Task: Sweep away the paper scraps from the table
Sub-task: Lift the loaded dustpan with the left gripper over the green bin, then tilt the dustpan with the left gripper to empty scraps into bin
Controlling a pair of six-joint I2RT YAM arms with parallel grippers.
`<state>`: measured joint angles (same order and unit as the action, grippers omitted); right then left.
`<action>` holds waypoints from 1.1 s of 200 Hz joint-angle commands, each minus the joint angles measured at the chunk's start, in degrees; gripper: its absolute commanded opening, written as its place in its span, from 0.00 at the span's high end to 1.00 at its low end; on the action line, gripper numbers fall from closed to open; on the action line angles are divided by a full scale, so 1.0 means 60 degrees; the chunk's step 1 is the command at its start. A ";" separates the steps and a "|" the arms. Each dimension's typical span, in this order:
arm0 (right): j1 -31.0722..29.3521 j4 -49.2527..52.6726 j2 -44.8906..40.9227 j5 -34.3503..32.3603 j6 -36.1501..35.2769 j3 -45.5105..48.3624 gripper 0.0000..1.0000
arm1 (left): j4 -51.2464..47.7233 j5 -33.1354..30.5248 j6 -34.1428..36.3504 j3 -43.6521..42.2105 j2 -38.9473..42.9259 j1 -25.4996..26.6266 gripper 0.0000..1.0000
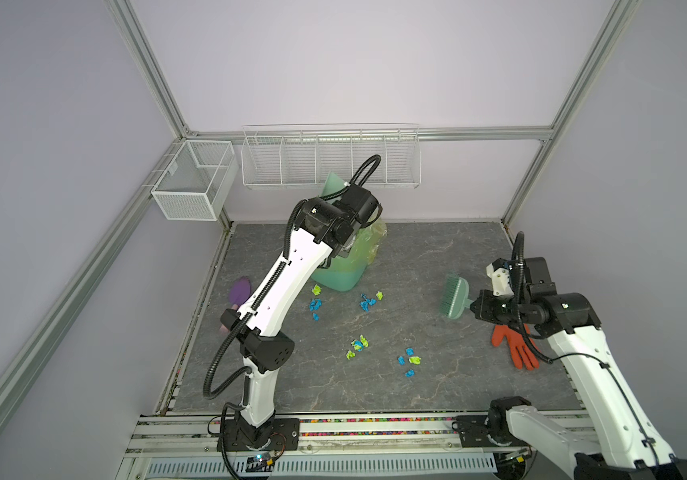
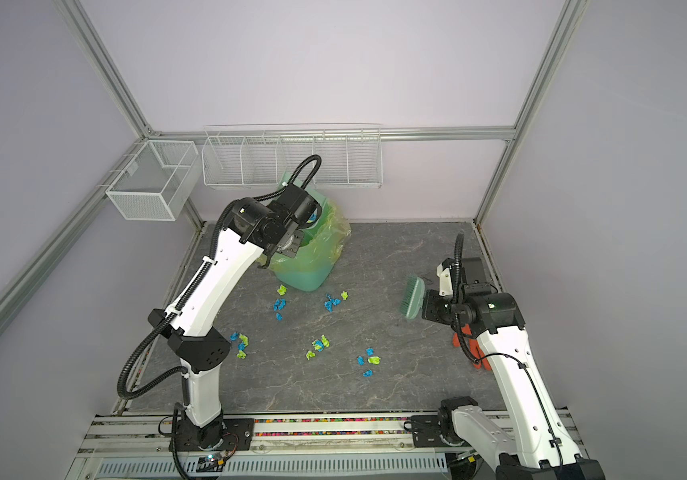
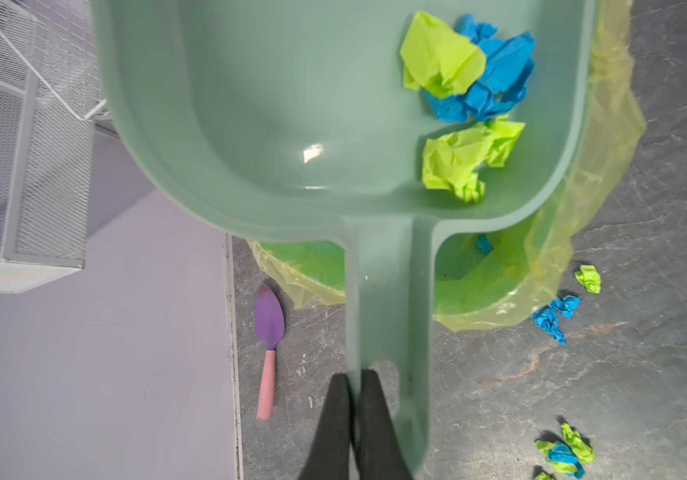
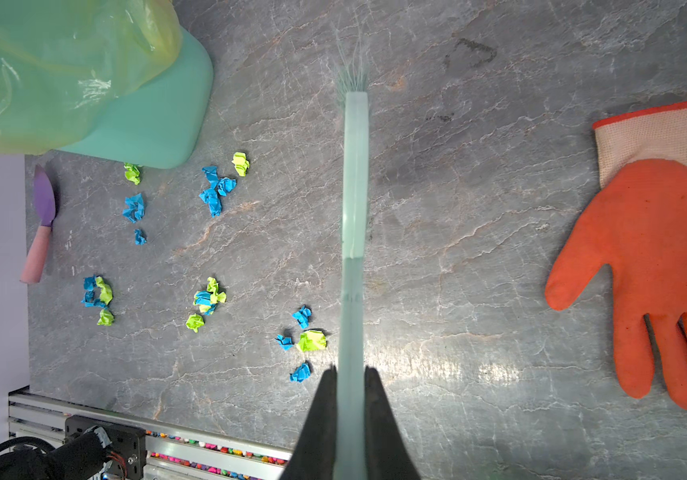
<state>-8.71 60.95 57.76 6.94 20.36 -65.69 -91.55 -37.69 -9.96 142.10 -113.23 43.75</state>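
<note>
Blue and lime paper scraps point(image 1: 358, 347) lie in small clusters on the dark veined table point(image 1: 416, 257), with more nearer the bin point(image 2: 331, 301). My left gripper point(image 3: 354, 378) is shut on the handle edge of a green dustpan point(image 3: 291, 104), held tilted above the bag-lined green bin point(image 1: 339, 274). A few scraps point(image 3: 466, 75) sit in one corner of the pan. At the right, my right gripper point(image 4: 350, 370) is shut on the handle of a green brush point(image 1: 454, 297), raised above the table beside the scraps.
An orange glove point(image 1: 516, 345) lies under the right arm near the table's right edge. A purple trowel with a pink handle point(image 1: 239, 291) rests by the left edge. White wire baskets point(image 1: 329, 162) and a mesh box point(image 1: 196, 183) hang on the walls.
</note>
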 commanded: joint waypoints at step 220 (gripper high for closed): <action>0.0060 -0.0500 -0.0453 0.0297 0.0099 0.0758 0.93 | 0.3251 -0.7555 0.3189 -0.4308 0.0597 0.0139 1.00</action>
<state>-8.71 59.79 57.21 7.42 20.38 -61.89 -78.30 -77.12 2.68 118.54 -113.30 43.62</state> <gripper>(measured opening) 0.115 0.048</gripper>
